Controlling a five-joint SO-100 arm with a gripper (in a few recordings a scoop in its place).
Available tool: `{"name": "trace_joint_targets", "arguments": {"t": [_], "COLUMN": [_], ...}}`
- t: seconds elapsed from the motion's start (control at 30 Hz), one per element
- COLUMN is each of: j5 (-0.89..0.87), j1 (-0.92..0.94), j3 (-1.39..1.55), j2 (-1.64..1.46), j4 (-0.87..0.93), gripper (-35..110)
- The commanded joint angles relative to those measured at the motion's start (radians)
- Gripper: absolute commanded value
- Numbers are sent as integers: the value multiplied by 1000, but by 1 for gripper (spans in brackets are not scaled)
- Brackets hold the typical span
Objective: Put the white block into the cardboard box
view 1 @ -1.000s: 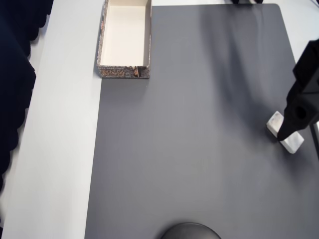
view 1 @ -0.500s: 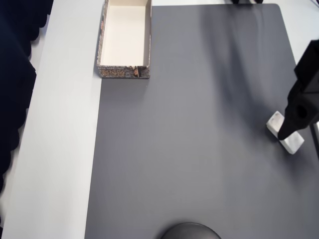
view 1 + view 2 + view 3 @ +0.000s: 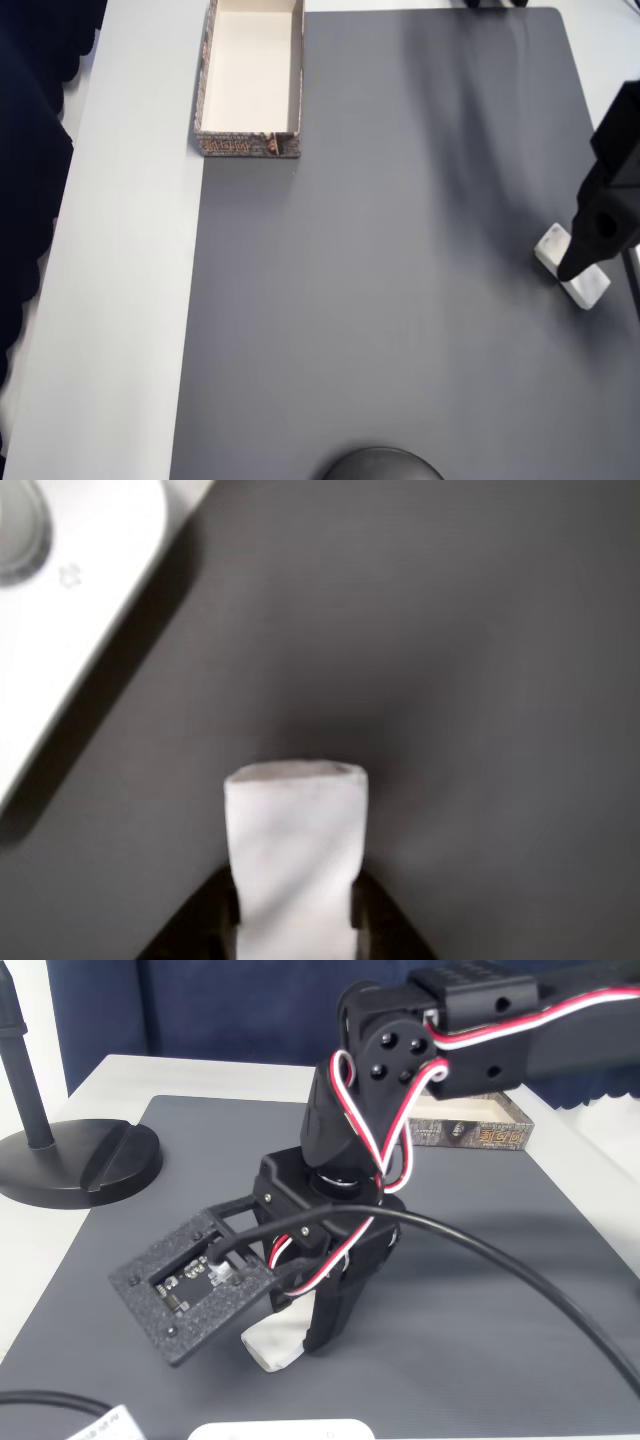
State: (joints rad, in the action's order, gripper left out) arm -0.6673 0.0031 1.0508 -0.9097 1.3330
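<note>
Unchanged from half a second ago, the gripper [image 3: 578,268] stays over the block [image 3: 585,288] at the mat's [image 3: 400,300] right side in the overhead view, and neither has shifted. Fingers stand on either side of the block in the wrist view [image 3: 296,860], pinching it near its lower end, while its free end points away from the camera. Seen from overhead, the block's long axis runs diagonally, from upper left to lower right, and it lies just inside the right edge of the mat. Viewed from the fixed camera, the block [image 3: 272,1344] rests on the mat beneath the black fingers [image 3: 335,1312]. Open grey mat spreads left and upward from the block, free of objects. Farthest off, the box [image 3: 250,80] sits at the mat's upper left corner, well apart from the block, its cream inside open upward and its long axis running toward the top edge.
</note>
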Motion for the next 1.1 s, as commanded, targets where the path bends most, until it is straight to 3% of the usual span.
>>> {"name": "trace_joint_targets", "arguments": {"t": [0.0, 0.33, 1.07], "j5": [-21, -21, 23], "j1": [-12, 51, 94], "j3": [-49, 101, 92], "j2": [-58, -336, -491], "j4": [14, 28, 232], "gripper": [-2, -2, -2]}}
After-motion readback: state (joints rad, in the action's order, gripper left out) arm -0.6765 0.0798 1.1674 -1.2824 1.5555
